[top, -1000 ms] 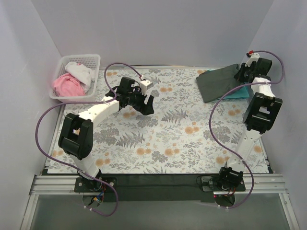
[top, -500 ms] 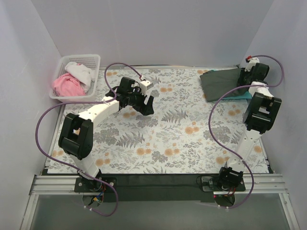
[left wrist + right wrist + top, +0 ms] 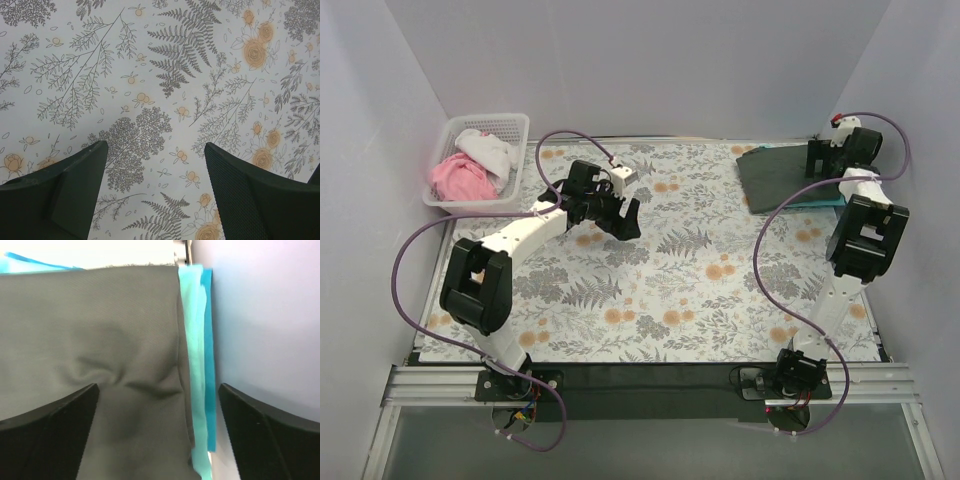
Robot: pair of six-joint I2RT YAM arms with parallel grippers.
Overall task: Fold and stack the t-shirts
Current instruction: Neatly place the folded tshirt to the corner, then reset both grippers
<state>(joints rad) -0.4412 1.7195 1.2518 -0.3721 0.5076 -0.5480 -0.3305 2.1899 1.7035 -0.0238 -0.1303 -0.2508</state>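
T-shirt (image 3: 780, 175) (charcoal) atop teal t-shirt (image 3: 199, 340), long axis left-right; left hand (image 3: 155, 146), right hand (image 3: 158, 387) spread.

Bright, even, diffuse light; faint shadows; right wrist view washed white above the grey t-shirt (image 3: 90, 330).

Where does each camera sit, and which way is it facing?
Top external: above and behind the bases, looking down on the floral sheet, basket, left arm and right arm.
Left wrist: above the sheet, facing down; open left pincer at the bottom.
Right wrist: facing down at the charcoal t-shirt lying on the teal t-shirt; open right pincer at the bottom.
Shared: top and right wrist show that stack.
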